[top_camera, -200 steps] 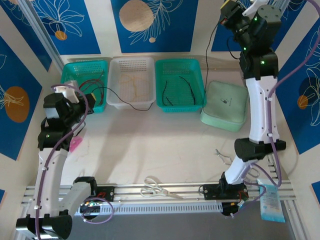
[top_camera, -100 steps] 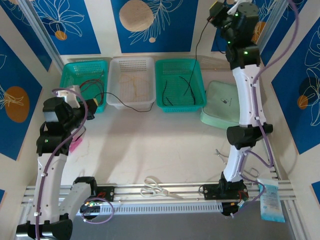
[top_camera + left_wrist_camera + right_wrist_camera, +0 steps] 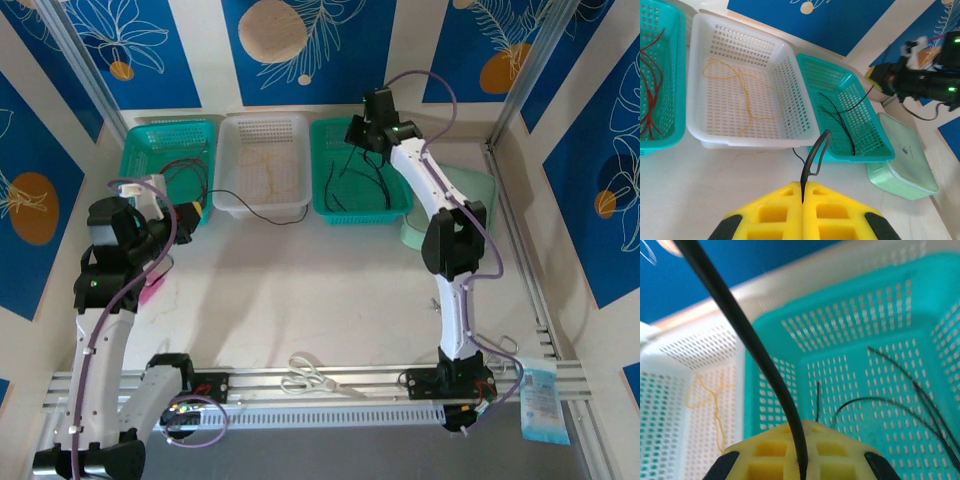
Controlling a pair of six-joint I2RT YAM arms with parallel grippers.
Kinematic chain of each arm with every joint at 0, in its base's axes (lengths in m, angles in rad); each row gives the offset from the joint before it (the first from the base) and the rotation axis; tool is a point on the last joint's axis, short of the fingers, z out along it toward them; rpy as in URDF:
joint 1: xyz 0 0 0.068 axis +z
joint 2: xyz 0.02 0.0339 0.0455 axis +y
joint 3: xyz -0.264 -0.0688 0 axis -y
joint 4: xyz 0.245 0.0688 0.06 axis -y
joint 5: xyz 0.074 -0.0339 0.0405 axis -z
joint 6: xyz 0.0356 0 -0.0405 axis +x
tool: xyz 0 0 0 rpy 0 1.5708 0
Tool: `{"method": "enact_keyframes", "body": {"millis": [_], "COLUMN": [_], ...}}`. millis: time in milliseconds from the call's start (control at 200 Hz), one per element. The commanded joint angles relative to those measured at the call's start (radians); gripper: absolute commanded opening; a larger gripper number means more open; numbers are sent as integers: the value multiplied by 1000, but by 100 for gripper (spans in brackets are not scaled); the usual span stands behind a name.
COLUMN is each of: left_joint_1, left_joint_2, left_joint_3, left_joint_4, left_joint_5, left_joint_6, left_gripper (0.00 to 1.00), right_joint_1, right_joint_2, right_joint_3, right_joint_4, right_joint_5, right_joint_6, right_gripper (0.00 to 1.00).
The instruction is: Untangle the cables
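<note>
We watch the right gripper (image 3: pixel 358 130) swing down over the right-hand teal basket (image 3: pixel 345 212) — it and the left gripper (image 3: pixel 802 192) each pinch a different black cable (image 3: pixel 812 152), nearly sorted.

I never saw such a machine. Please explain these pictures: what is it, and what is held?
A left arm and a right arm are bolted to a table. One picture looks down from above and behind; the other two come from a camera on each wrist. At the back: a left teal basket with red cables, a white basket with a yellow cable, and a right teal basket with black cables. The left claw is shut on a black cable, the right claw on a black strand.
</note>
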Motion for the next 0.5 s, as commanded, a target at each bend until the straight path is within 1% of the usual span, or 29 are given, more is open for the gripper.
{"method": "enact_keyframes", "body": {"millis": [0, 35, 160, 315, 435, 465, 495], "left_joint_1": [-9, -9, -9, -9, -9, -9, -9], "left_joint_2": [-26, -35, -60, -75, -86, -89, -91], "left_joint_3": [5, 3, -4, -3, 4, 7, 9], "left_joint_4": [8, 6, -3, -31, -36, -36, -39], "left_joint_5": [46, 44, 59, 59, 59, 62, 63], "left_joint_6": [-22, -26, -29, -20, -26, -26, -26], "left_gripper": [0, 0, 0, 0, 0, 0, 0], "right_joint_1": [-18, -18, -21, -21, -20, -20, -20], "right_joint_2": [93, 128, 212, 286, 323, 320, 314], "right_joint_3": [123, 151, 175, 214, 248, 245, 241], "right_joint_4": [-146, -184, -230, -305, -359, -360, -362], "right_joint_5": [-71, -81, -135, -159, -153, -150, -148], "right_joint_6": [-4, -8, -1, -4, -26, -36, -39], "right_gripper": [0, 0, 0, 0, 0, 6, 17]}}
